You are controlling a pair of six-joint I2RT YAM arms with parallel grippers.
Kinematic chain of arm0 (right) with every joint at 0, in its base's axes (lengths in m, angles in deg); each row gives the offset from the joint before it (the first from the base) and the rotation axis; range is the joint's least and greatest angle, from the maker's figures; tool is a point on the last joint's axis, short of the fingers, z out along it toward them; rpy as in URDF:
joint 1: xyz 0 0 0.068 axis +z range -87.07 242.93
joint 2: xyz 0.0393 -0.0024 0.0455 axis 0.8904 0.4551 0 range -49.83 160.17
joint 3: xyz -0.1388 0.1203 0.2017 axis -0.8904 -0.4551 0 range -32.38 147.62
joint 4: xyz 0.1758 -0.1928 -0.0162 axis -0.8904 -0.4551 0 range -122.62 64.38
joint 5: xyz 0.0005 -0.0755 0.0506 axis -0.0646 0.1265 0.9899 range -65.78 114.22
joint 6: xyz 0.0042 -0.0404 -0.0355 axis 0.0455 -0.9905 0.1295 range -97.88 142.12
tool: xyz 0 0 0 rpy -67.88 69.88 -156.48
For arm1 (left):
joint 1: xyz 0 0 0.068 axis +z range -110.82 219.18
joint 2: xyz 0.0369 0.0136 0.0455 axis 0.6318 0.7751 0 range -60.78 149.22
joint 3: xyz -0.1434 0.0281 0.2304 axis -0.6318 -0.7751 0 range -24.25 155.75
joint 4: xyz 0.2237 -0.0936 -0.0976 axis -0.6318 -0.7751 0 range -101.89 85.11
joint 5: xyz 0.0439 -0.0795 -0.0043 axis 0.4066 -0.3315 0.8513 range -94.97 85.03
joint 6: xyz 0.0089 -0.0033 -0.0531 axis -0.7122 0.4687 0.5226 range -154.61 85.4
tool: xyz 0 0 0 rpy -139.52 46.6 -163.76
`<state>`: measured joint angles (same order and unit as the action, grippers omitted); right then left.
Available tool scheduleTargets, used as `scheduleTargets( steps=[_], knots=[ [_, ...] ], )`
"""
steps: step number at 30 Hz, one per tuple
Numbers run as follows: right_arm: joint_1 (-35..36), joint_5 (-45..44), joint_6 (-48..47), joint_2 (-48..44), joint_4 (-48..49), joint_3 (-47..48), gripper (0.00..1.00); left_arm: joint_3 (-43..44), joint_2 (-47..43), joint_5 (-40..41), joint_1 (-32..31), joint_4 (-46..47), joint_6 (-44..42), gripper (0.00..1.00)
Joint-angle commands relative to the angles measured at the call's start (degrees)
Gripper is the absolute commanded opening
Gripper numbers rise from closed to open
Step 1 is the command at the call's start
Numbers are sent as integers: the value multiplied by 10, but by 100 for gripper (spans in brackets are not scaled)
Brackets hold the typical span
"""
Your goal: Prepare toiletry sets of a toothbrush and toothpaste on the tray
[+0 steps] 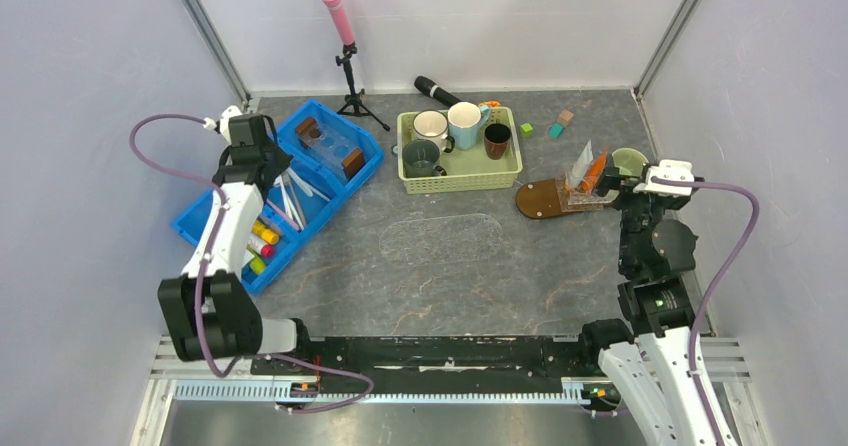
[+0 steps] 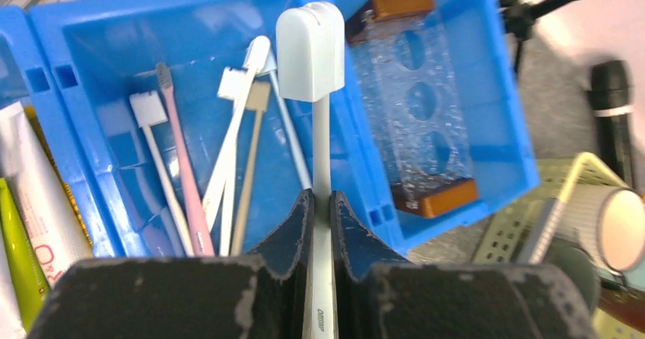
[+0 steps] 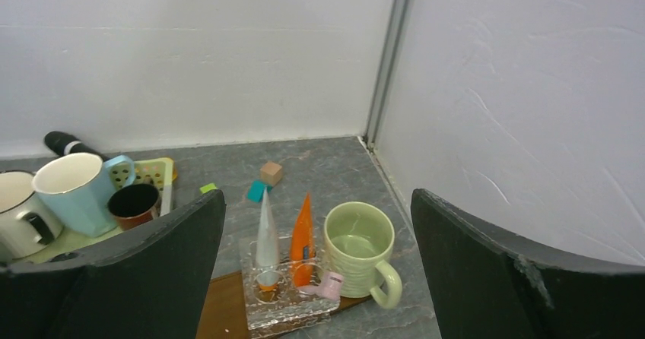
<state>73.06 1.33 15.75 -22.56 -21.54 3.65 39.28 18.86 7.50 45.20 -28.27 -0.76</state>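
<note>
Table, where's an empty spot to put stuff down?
The big bare stretch of table in front of the green basket, between the blue bin and tray. The tray's left end is bare too. Its right end is crowded: holder, tubes, mug.

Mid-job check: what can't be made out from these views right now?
Left wrist: lower handle of the toothbrush, hidden inside the left gripper; toothpaste tubes cut off by the left edge.
Top external: right end of the tray, covered by the clear holder and right gripper.
Right wrist: most of the tray, under the holder and past the bottom edge.
</note>
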Motion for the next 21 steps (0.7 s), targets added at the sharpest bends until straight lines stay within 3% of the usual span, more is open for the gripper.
scheduleTargets(
  steps=[1,6,14,21],
  knots=[
    [4,69,10,12,-26,54,98,-27,-79,-49,-8,72,-30,2],
    [4,125,37,-9,-39,74,98,-45,-137,-68,-62,100,-66,2],
    [4,255,47,25,-186,172,98,-82,-211,-80,-214,157,-173,2],
    [4,343,86,69,-258,237,98,-125,-243,-114,-329,211,-255,2]
  ],
)
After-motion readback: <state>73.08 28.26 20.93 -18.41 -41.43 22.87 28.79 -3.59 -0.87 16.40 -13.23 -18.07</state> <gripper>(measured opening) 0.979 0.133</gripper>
